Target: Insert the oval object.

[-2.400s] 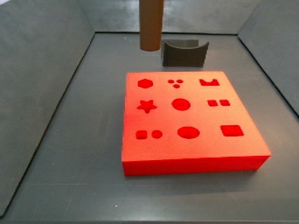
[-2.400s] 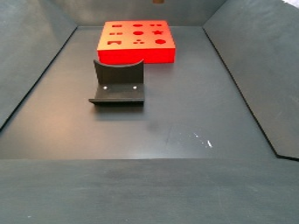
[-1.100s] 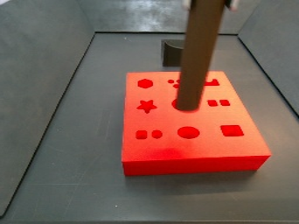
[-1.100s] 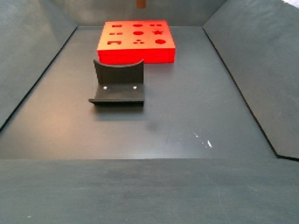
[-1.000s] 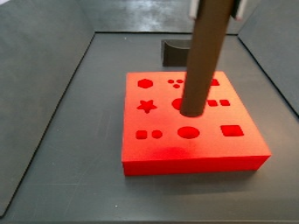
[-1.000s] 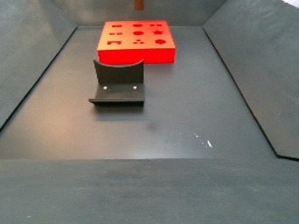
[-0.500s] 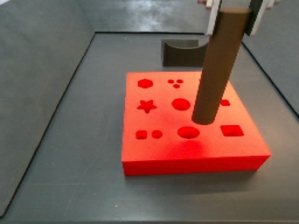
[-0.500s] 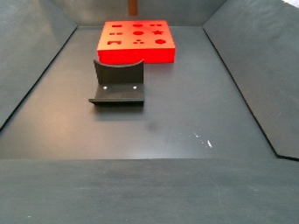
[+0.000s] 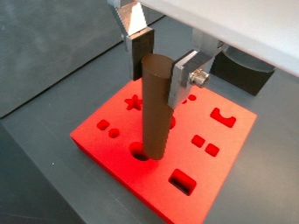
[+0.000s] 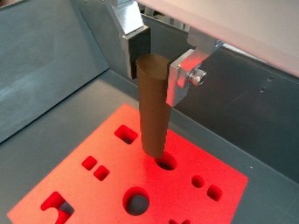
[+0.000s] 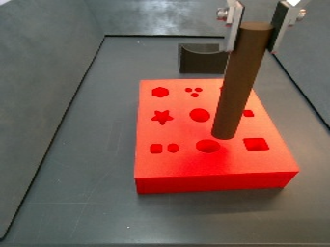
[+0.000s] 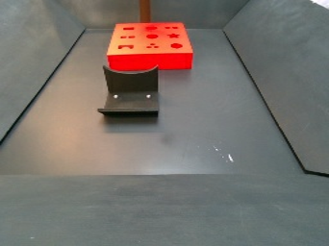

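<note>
Oval object [image 9: 156, 109], a long smooth brown rod with a rounded cross-section, hangs upright with its long axis running straight down from the gripper [image 9: 159, 58] toward the flat red block with cut-out shapes [image 9: 222, 171]. In both wrist views the two silver plate fingers [image 10: 186, 78] press against its upper end from opposite sides, so the jaws are closed on the rod and carry it; the rest of the rod extends below them. Its lower tip hovers above the top face of the block, a little to the side of an oval hole, though in a wrist view seeming to touch or just enter the rim; it has not started in yet. In a side view the rod [image 11: 241, 79] stands over the near half of the block [image 11: 213, 177], its tip beside a dark oval opening [image 11: 207, 147]. Judging from this, the coming move turns on keeping the rod vertical and its oval section turned to match the hole while pressing downward. Behind the block, on the dark grey counter [image 11: 77, 193], stands the dark L-shaped fixture [image 11: 200, 56], well apart from the rod.
</note>
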